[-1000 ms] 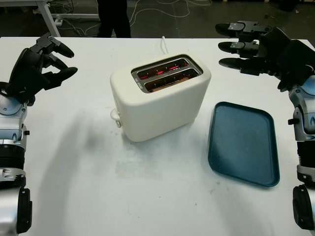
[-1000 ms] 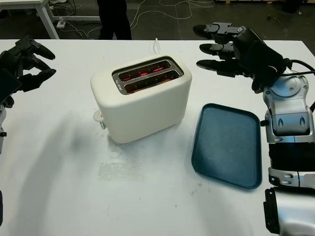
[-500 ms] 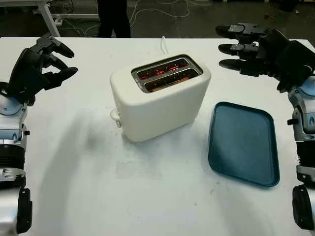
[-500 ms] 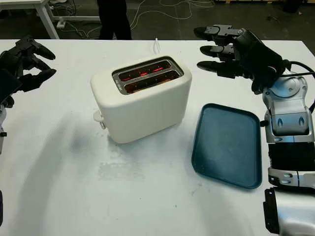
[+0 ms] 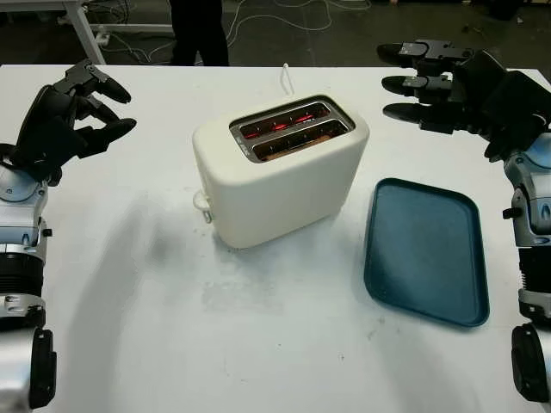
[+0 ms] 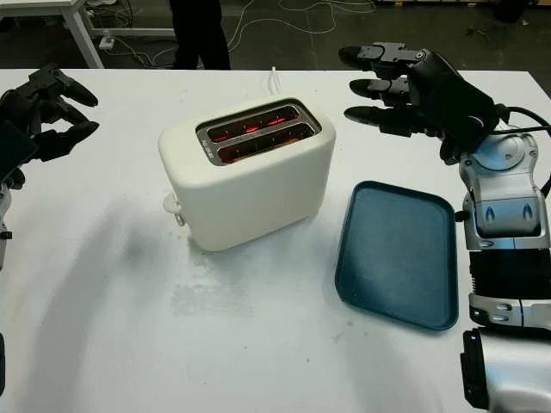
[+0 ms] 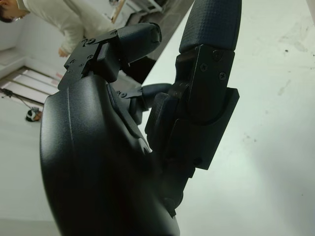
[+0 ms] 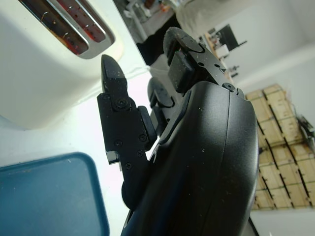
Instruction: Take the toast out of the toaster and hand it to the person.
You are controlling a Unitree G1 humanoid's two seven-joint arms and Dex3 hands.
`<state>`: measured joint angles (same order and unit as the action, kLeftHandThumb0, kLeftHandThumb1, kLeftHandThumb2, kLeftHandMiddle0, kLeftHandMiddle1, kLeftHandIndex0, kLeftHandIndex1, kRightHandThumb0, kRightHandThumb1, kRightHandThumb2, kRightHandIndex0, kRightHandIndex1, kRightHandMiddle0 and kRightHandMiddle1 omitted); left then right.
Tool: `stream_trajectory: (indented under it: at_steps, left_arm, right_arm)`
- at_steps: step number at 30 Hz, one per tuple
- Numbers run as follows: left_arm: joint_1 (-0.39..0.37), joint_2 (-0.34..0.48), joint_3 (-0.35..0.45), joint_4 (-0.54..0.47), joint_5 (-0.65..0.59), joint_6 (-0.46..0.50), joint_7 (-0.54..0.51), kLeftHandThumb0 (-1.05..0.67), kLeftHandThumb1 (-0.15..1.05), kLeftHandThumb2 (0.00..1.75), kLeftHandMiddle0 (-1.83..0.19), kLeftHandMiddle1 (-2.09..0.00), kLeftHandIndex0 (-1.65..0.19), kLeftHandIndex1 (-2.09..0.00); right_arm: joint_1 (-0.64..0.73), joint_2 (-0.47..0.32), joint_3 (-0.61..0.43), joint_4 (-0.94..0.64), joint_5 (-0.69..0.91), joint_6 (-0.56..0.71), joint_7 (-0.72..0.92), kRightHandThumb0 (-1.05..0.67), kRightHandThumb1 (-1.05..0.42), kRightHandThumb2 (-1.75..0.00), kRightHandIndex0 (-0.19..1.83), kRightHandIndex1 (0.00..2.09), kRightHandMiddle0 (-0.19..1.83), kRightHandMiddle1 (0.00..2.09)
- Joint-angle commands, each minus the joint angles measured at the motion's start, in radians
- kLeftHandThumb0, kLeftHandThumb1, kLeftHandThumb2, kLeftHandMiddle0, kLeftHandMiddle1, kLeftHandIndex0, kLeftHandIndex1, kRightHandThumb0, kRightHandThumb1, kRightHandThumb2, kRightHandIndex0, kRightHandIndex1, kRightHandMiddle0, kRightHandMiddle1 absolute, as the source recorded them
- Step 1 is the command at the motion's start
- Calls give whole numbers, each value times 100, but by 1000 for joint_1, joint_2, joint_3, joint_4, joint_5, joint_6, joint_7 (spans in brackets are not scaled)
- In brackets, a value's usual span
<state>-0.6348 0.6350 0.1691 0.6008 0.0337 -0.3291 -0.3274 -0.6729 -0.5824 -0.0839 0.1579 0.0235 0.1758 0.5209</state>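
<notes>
The right hand (image 6: 387, 86), open and empty, hovers near the counter's (image 5: 258, 344) far right edge; the toaster (image 5: 280, 172) slots glow red, so reaching in risks heat damage.

The left hand (image 5: 73, 116), empty too, is by the left edge.

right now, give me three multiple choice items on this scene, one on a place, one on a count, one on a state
1. Where is the blue tray relative to the toaster?
A. on the robot's right of it
B. on the robot's left of it
C. on top of it

2. How many slots does the toaster have?
A. one
B. two
C. four

3. What is the right robot hand holding?
A. a slice of toast
B. the tray
C. nothing

Key: 1 A, the tray lies on the table at the toaster's right. 2 B, two glowing slots show on top. 3 C, it hovers open beyond the tray; the left robot hand is empty too.
</notes>
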Motion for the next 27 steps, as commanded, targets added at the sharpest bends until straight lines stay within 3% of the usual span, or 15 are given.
stream_trajectory:
  at_steps: [1,27]
  left_arm:
    - [-11,-2,4,3,-15,-9,-1,-105,92,19,-31,-159,-25,-152]
    - [-4,-4,8,3,-18,-12,0,-105,92,19,-26,-160,-19,-154]
  right_arm:
    - [0,4,-2,-11,6,-12,-6,-16,-92,-8,53,1,51,0]
    - [1,0,0,-4,4,-22,-1,-22,-92,-7,54,1,51,0]
